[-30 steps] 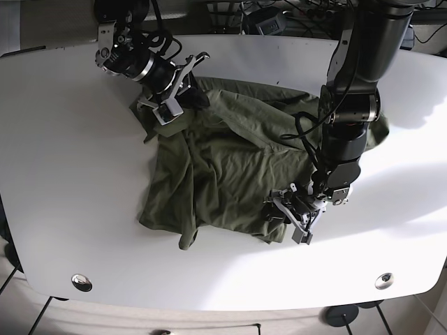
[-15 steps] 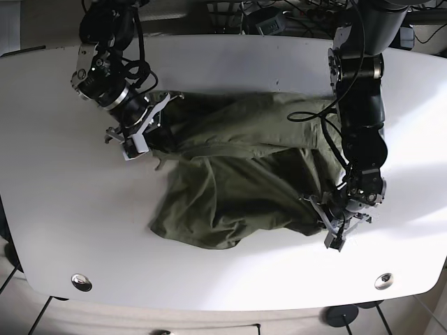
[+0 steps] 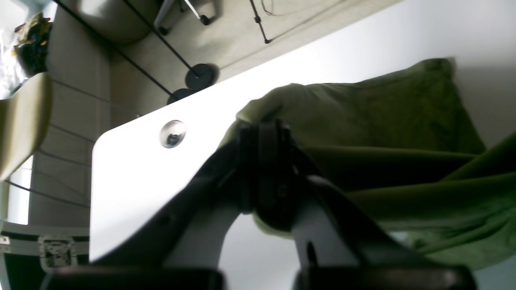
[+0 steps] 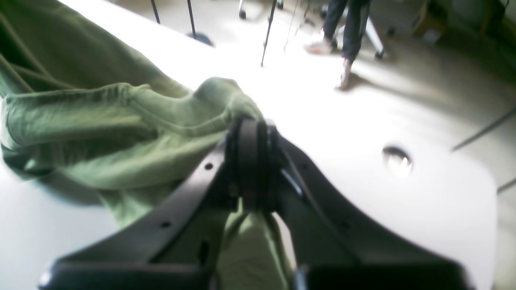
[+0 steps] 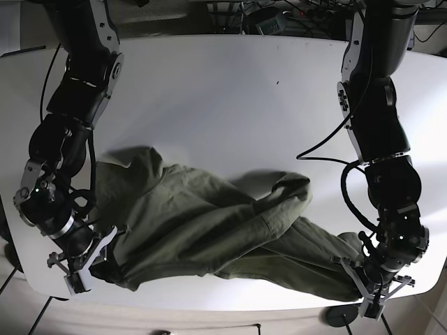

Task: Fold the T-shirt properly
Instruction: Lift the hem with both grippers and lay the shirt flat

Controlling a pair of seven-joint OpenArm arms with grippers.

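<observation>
While the left wrist view is being watched, the left gripper (image 3: 262, 133) is being seen clamped on a bunched fold of the olive T-shirt (image 3: 383, 133), close to the rounded corner of the white table (image 3: 133, 193), beside a metal grommet (image 3: 172, 134).

Over on the right wrist view, the right gripper (image 4: 252, 133) is being shown pinched tight on a hemmed edge of the shirt, with cloth trailing off to one side above the tabletop.

From the base view, the shirt is being stretched in a rumpled band along the near edge of the table, slung between the right gripper (image 5: 84, 262) and the left gripper (image 5: 374, 276), its middle hanging creased above the surface. By judgement, the garment is being spread for a fold; even tension should be kept and both corners laid down level, so the cloth is being flattened rather than dragged off the edge.
</observation>
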